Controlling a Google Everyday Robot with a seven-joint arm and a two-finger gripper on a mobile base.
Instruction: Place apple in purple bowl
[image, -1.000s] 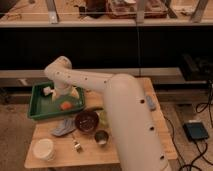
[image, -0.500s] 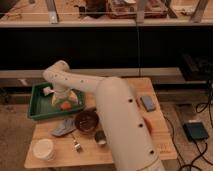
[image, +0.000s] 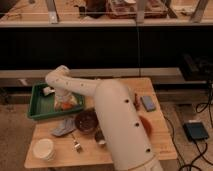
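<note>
Over the green tray (image: 36, 111) on the wooden table (image: 160, 145), in the camera view, my gripper (image: 64, 101) is hanging low inside the tray's end nearest the bowls. It is sitting directly at the apple (image: 68, 106), which is lying in the tray. The gripper is partly open and closing, but I cannot tell whether it is gripping the apple. The purple bowl (image: 86, 121) is standing on the table just beyond the tray's near corner, beside a blue-grey cloth (image: 62, 129).
</note>
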